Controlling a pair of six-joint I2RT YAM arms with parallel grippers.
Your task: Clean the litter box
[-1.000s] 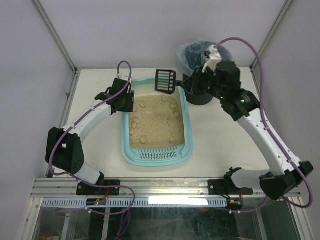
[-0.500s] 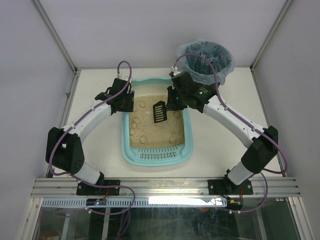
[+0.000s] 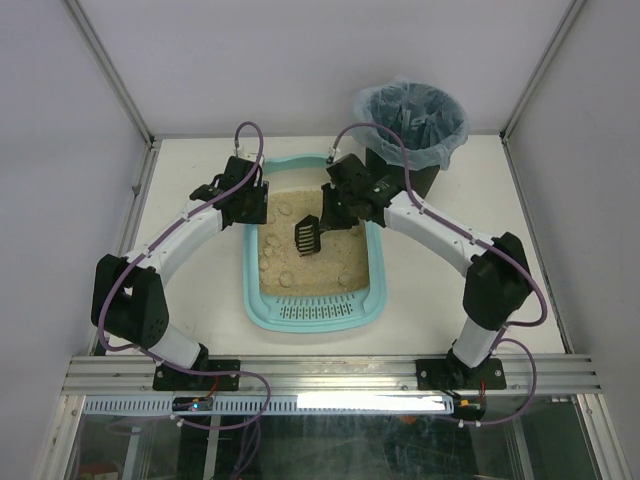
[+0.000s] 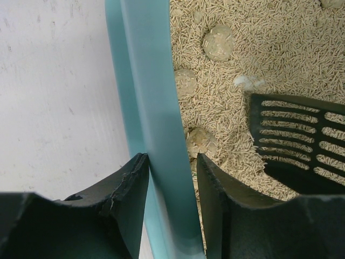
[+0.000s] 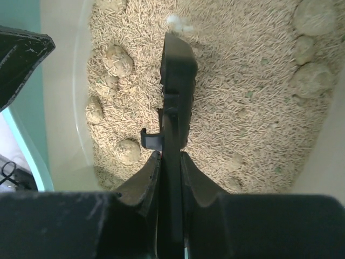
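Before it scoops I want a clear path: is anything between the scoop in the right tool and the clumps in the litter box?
Nothing visible. The right tool holds the scoop over bare litter, clumps lying open around it. The left tool grips the litter box rim, off to the side.

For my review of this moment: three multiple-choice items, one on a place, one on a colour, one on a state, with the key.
1. The scoop is:
A. over the litter inside the box
B. outside the box, to its right
C. on the box's slotted end

2. The box is:
A. teal
B. black
C. red

3. The right gripper is:
A. open and empty
B. shut on the scoop
C. shut on the box's rim

Key:
1. A: the top view shows the scoop above the litter.
2. A: the rim is teal in every view.
3. B: the right wrist view shows the fingers clamped on its handle.
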